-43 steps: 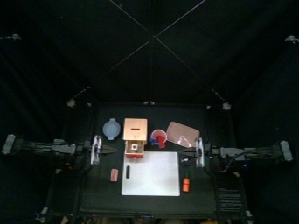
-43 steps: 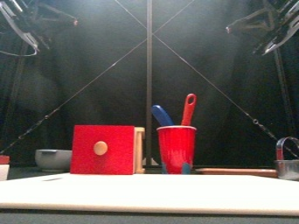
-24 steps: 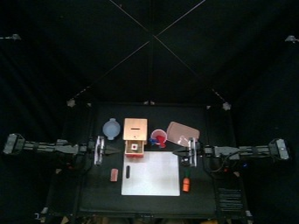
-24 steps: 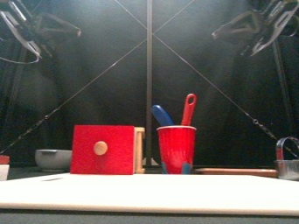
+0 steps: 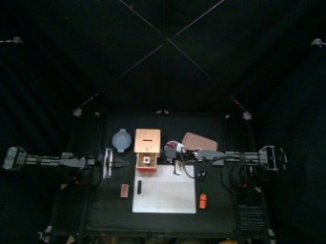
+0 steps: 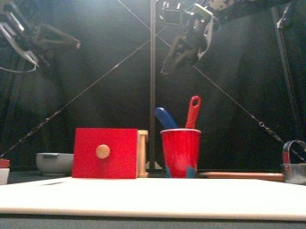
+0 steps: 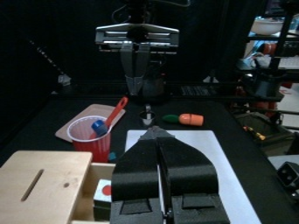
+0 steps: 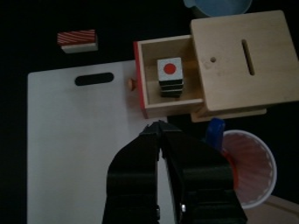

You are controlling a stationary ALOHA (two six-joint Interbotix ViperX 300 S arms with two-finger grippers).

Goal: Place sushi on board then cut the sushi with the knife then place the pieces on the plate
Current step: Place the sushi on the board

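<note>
— Where is your left arm?

— Out at the table's left side. I see the left gripper (image 7: 158, 133) with its jaws pressed together and nothing between them.

— And on the table, starting from that side?

— A small red-striped toy (image 8: 77, 38) lies just off the left edge of the white cutting board (image 5: 166, 191). Behind it sits the blue-grey bowl (image 5: 121, 140). Beside the bowl is the wooden box (image 5: 149, 141), with its red drawer (image 6: 104, 153) pulled out toward the board.

— The sushi?

— It's in that drawer. I can make out the sushi roll (image 8: 170, 75) lying inside, dark, with a white face and a red dot turned upward (only my right wrist camera shows it well).

— The knives?

— Both stand in the red cup (image 6: 180, 152), just right of the box. The blue knife (image 6: 165, 117) leans left and the red knife (image 6: 192, 110) rises higher beside it.

— Your right arm?

— It reaches in past the table's middle. The right gripper (image 8: 163, 129) hangs high above the table, pointing down near the open drawer and the cup. Its jaws are closed and empty.

— Further right?

— The pink tray (image 5: 197, 144) lies behind the board's right corner. An orange toy (image 7: 187, 118) with a green end lies by the board's right edge.
</note>
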